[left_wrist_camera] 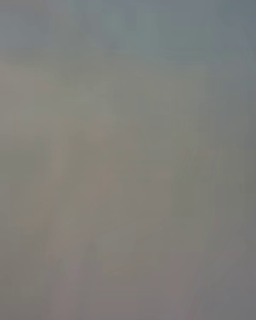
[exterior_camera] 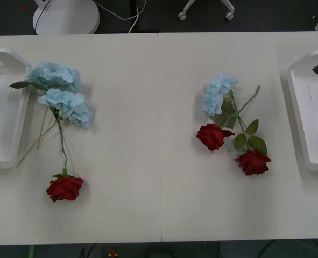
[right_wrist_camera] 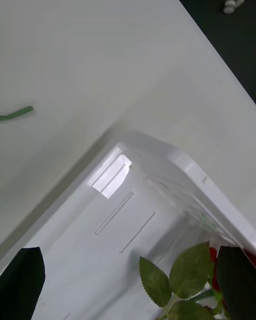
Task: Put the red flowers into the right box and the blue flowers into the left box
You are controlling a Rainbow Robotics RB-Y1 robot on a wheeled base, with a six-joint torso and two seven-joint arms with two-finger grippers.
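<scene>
Right gripper (right_wrist_camera: 128,282), wrist view: black fingers (right_wrist_camera: 21,282) spread wide over the right box (right_wrist_camera: 176,162), a red flower's leaves (right_wrist_camera: 189,272) between them. Front view: right box (exterior_camera: 298,107) at the table's (exterior_camera: 159,209) right edge, left box (exterior_camera: 19,115) at left edge. Red flowers (exterior_camera: 65,188) and blue flowers (exterior_camera: 54,76) lie on the table between. Left wrist view: blurred, gripper state unknowable.

A white table (exterior_camera: 159,204) filled most of the front view, with a thin seam running down its middle. Beyond the table's far edge lay a dark floor (exterior_camera: 255,21). On that floor, past the table's far-left part, stood a round white base (exterior_camera: 66,17) with a white cable (exterior_camera: 118,15) trailing beside it. Farther right were white chair casters (exterior_camera: 206,12).
</scene>
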